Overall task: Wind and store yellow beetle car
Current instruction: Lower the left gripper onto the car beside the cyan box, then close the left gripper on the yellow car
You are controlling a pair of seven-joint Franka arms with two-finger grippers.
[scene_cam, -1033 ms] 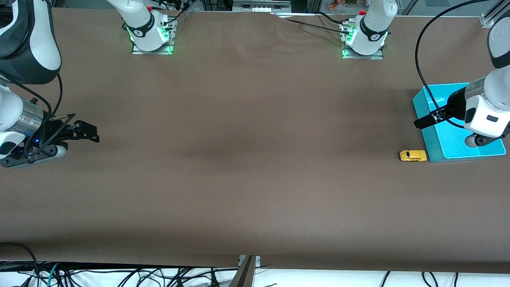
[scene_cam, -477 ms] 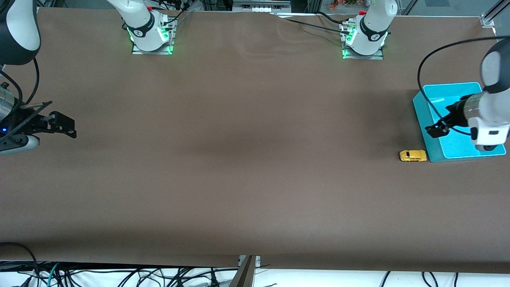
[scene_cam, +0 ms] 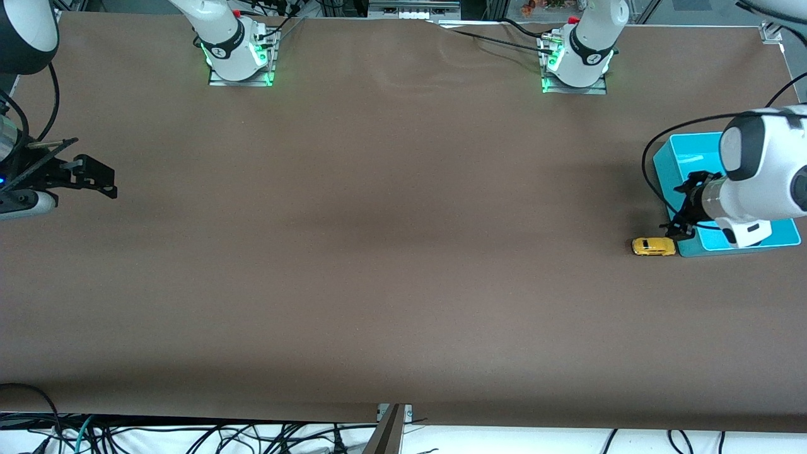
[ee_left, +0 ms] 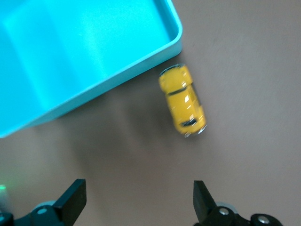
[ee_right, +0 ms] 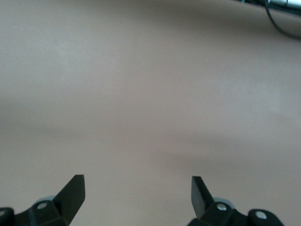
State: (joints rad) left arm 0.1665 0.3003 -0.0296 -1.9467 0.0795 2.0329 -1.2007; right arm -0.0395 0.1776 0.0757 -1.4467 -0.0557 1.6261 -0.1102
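At the left edge of the front view, the right gripper (scene_cam: 94,180) hangs over bare brown table (scene_cam: 378,252) at the right arm's end, its fingers apart; its wrist view shows nothing but tabletop between them. Over the last second it has drawn back toward that edge of the frame and a little upward in it, so this arm looks to be waiting.

Toward the right of the frame, the left gripper (scene_cam: 679,221) has swung from above the turquoise tray (scene_cam: 693,142) down to the tray's nearer corner, and now sits over the spot where tray and car meet. Its fingers are spread wide, and in the left wrist view the car lies ahead of them, not yet between them. I judge this to be the approach for the pick-up, with winding and storing still to come.

The yellow beetle car (scene_cam: 654,246) (ee_left: 182,100) has not moved. It rests on its wheels on the table, one end just beside the tray's corner. It is bright yellow and rounded, with dark windows, and much smaller than the gripper.
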